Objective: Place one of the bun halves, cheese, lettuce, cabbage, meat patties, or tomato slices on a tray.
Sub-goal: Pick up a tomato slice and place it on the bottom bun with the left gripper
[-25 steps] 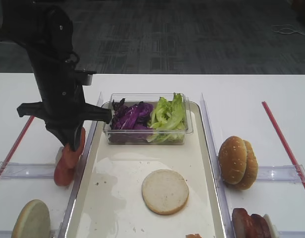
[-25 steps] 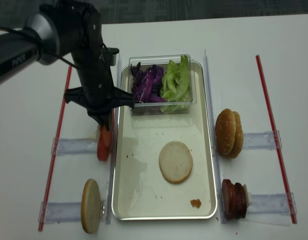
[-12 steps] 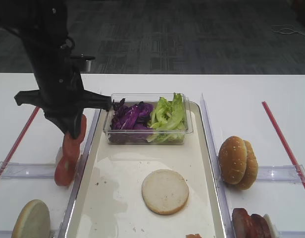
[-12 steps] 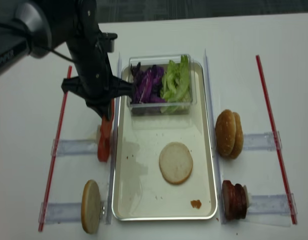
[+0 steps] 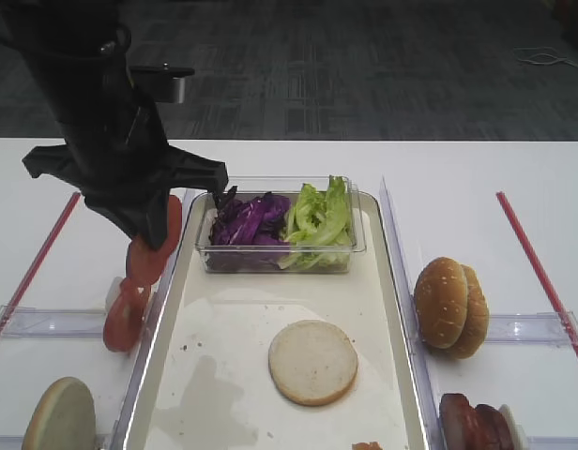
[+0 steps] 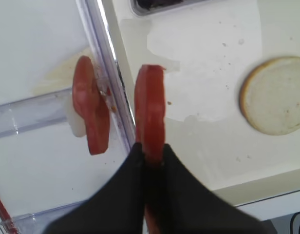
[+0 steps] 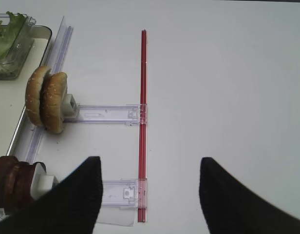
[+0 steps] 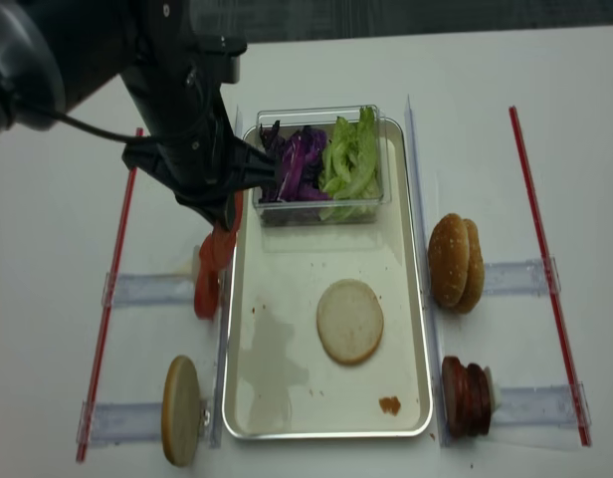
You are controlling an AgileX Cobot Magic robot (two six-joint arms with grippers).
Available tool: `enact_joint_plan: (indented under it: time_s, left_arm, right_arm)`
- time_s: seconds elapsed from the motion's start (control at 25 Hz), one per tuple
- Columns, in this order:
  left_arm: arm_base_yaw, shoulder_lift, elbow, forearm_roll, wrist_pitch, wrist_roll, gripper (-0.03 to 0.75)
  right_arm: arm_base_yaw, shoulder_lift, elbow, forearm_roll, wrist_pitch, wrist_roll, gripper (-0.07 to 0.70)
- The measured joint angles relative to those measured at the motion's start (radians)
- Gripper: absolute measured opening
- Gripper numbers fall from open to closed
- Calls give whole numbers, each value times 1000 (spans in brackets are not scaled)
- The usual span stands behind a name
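My left gripper (image 6: 150, 157) is shut on a red tomato slice (image 6: 150, 114), held on edge above the left rim of the tray (image 6: 213, 146). In the high view this held tomato slice (image 5: 146, 265) hangs below the left gripper (image 5: 150, 230). Another tomato slice (image 5: 124, 317) stands in the rack left of the tray. A cut-face bun half (image 5: 312, 361) lies on the tray (image 5: 223, 375). Cabbage (image 5: 250, 219) and lettuce (image 5: 317, 214) fill a clear box. My right gripper (image 7: 150, 190) is open over bare table. No cheese is in view.
Two sesame bun halves (image 5: 450, 307) and meat patties (image 5: 469, 422) stand in racks right of the tray. One more bun half (image 5: 59, 414) stands at the front left. Red strips (image 5: 538, 267) run along both outer sides. A small crumb (image 8: 389, 404) lies near the tray's front.
The left gripper has risen and shifted right toward the tray's rim, lifting the tomato slice away from the one left in the rack.
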Motion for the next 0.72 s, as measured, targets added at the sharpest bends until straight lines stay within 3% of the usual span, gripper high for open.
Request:
enact_joint_plan:
  time_s: [0.24, 0.48, 0.72]
  left_arm:
    - [-16, -48, 84, -62, 0, 31, 23]
    - [-16, -56, 184, -270, -8, 175, 23]
    - [-18, -56, 287, -460, -119, 363, 23]
  right_arm:
    - [0, 0, 0, 0, 0, -7, 453]
    - [0, 0, 0, 0, 0, -7, 453]
    - [0, 0, 0, 1, 0, -7, 453]
